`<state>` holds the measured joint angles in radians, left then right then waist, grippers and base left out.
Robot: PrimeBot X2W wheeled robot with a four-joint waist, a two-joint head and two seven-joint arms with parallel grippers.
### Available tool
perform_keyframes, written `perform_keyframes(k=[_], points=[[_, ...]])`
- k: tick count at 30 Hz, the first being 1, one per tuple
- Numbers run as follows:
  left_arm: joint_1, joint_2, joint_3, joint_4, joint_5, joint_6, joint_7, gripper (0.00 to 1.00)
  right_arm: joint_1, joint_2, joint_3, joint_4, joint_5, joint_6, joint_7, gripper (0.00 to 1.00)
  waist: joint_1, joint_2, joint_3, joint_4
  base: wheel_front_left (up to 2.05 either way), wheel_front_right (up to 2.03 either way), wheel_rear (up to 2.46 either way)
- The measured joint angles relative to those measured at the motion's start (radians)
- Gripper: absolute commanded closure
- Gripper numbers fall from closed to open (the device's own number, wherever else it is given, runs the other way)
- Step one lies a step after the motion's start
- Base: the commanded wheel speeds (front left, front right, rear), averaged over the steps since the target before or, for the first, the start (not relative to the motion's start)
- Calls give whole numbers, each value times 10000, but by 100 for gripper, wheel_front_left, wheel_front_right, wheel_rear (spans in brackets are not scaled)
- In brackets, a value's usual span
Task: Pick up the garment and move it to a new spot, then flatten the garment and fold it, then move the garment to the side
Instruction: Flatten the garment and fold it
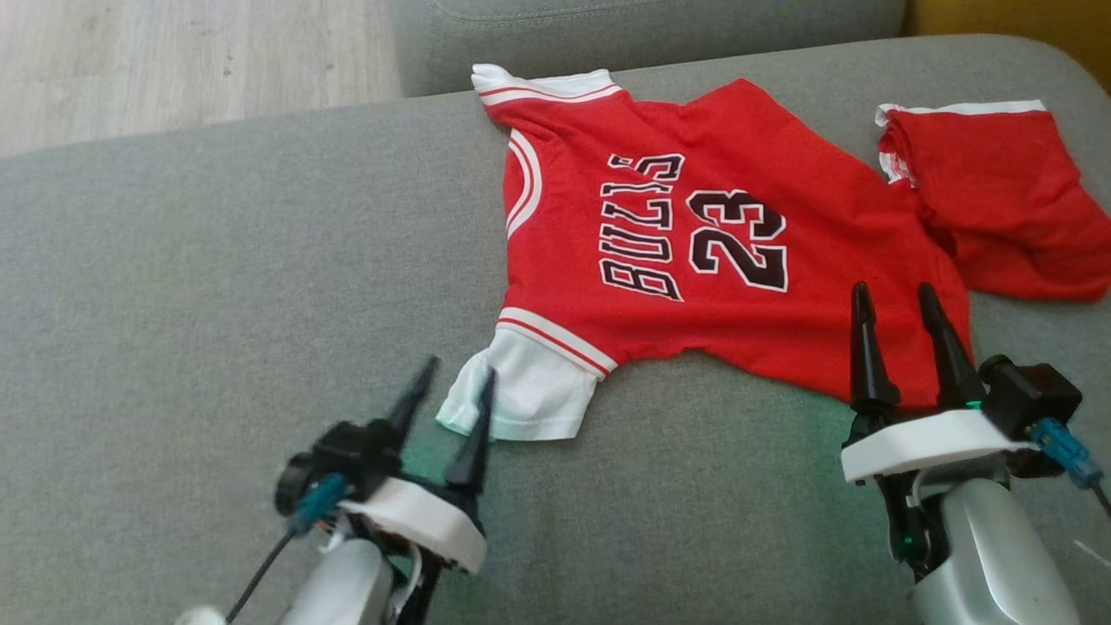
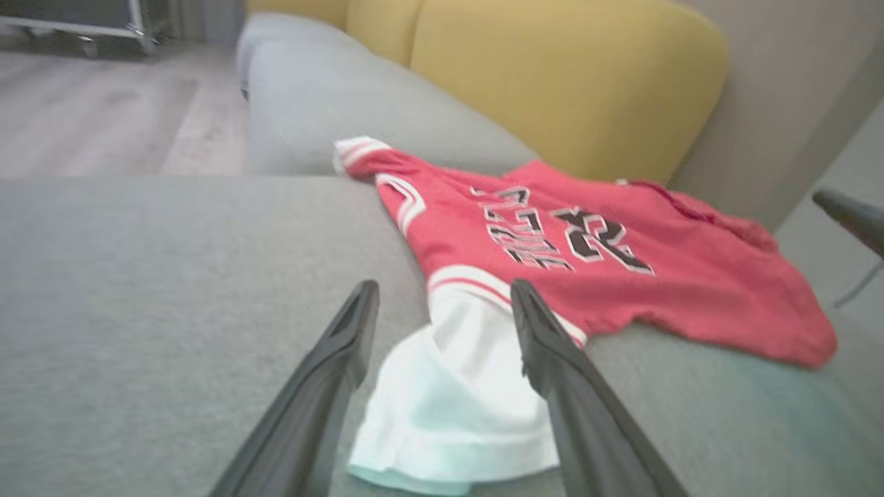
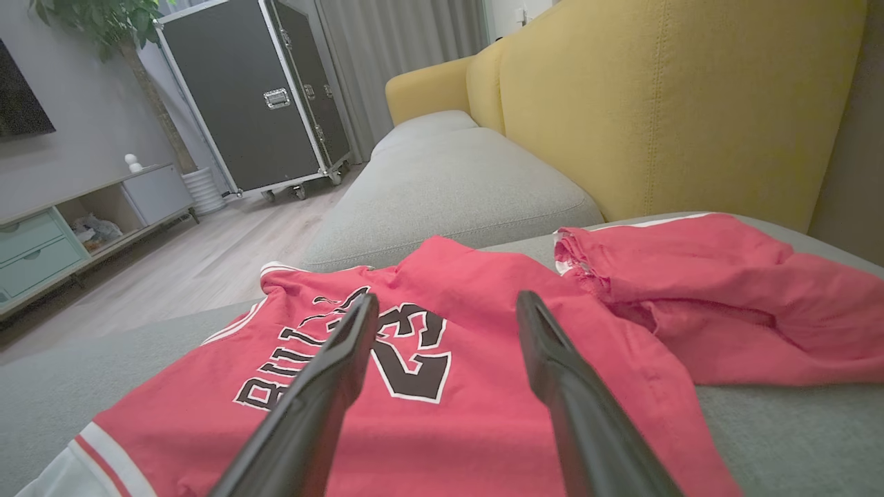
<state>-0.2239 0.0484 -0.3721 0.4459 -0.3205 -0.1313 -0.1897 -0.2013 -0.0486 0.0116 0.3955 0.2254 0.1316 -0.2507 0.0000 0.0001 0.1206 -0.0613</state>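
- Standing wide apart and gripping nothing, the left fingers [image 1: 476, 430] are reaching to the white sleeve [image 1: 529, 391] of the jersey [image 1: 764, 156], one finger at each side of the sleeve's near edge. Whether they are touching the cloth I cannot tell.
- The right fingers [image 1: 865, 356] are likewise parted and empty. They are pointing in over the jersey's hem end, with their tips above the red cloth near the "23".
- The jersey itself is lying spread out, print side up, showing "BULLS 23" in black letters edged with white. Its second white-trimmed sleeve is lying at its far corner.
- The grey sofa seat [image 1: 217, 304] is carrying the jersey and is stretching out bare on the jersey's collar side.
- A second red garment [image 1: 998, 200] with white trim is lying rumpled just beside the jersey's hem end and is meeting its edge.
- Beyond the jersey, another grey cushion [image 3: 449, 179] is lying alongside, and a yellow backrest [image 3: 690, 103] is rising behind both garments.
- Farther beyond the jersey, a pale wooden floor [image 1: 174, 61] is running away toward a black wheeled case [image 3: 242, 96].
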Motion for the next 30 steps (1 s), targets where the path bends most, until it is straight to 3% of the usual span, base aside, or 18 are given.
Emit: perform_keyframes(k=[4, 10, 19, 20, 21, 22, 30], points=[[-312, 157, -493, 771, -82, 0, 658, 0, -6, 0, 63, 6, 84, 0, 0, 0, 0, 0, 85, -80, 0, 0, 0], [-836, 387, -447, 1661, 221, 713, 1020, 0, -96, 0, 104, 8, 236, 0, 0, 0, 0, 0, 267, -263, 0, 0, 0], [-1182, 389, -570, 2337, 211, 683, 1812, 0, -152, 2, 90, 8, 301, 0, 0, 0, 0, 0, 462, -489, 0, 0, 0], [-1250, 389, -573, 2357, 209, 681, 1908, 20, -152, 2, 73, 12, 301, 0, 0, 0, 0, 0, 467, -504, 0, 0, 0], [-1308, 389, -573, 2374, 205, 679, 1979, 81, -153, 0, 56, 13, 301, 0, 0, 0, 0, 0, 466, -512, 0, 0, 0], [-1358, 389, -573, 2416, 159, 679, 1987, 100, -153, 0, 42, 25, 301, 0, 0, 0, 0, 0, 459, -518, 0, 0, 0], [-1294, 372, -416, 2320, -414, 594, 1463, 100, -151, 2, 29, 506, 174, 0, 0, 0, 0, 0, 249, -466, 0, 0, 0]])
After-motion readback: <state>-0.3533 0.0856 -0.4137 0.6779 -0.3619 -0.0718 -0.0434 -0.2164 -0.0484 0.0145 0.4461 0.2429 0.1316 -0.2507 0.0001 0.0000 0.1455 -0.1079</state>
